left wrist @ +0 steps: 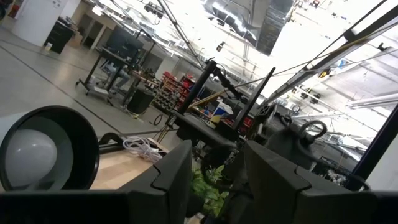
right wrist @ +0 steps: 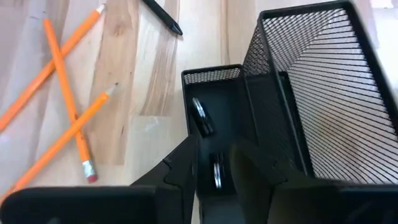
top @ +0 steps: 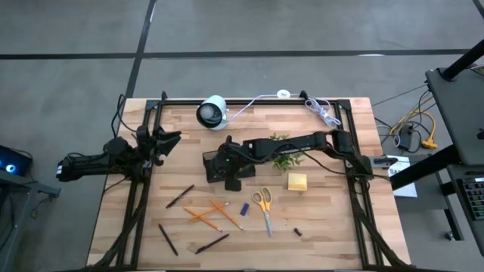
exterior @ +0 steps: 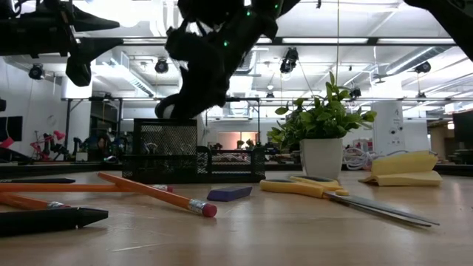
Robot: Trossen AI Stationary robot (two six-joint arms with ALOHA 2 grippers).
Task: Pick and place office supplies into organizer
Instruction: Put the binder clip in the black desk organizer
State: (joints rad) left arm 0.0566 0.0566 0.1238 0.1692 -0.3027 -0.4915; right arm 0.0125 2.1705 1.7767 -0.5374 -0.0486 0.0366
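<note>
Looking straight down, we see the right gripper (top: pixel 228 168) over the organizer (top: pixel 214 159) near the table's centre, its arm stretching in from 3 o'clock. In its wrist view the right gripper (right wrist: pixel 214 163) hangs just above a small low compartment of the organizer (right wrist: pixel 298 93), with a narrow gap between its fingers and nothing held; two dark clips (right wrist: pixel 202 116) lie inside that compartment, beside the tall mesh section. The left gripper (top: pixel 168 139) waits at the table's 9 o'clock edge, raised off the wood; its wrist view shows the left gripper (left wrist: pixel 217 168) with fingers apart and empty. Toward 6 o'clock from the organizer lie the orange pencils (top: pixel 214 213), with black pens (top: pixel 180 196) scattered around them. The blue piece (top: pixel 244 208) sits between the pencils and the scissors (top: pixel 264 207). The sticky pad (top: pixel 297 181) lies at 4 o'clock from the organizer, just below the plant (top: pixel 286 156). One small dark clip (top: pixel 298 232) rests alone toward 5 o'clock.
</note>
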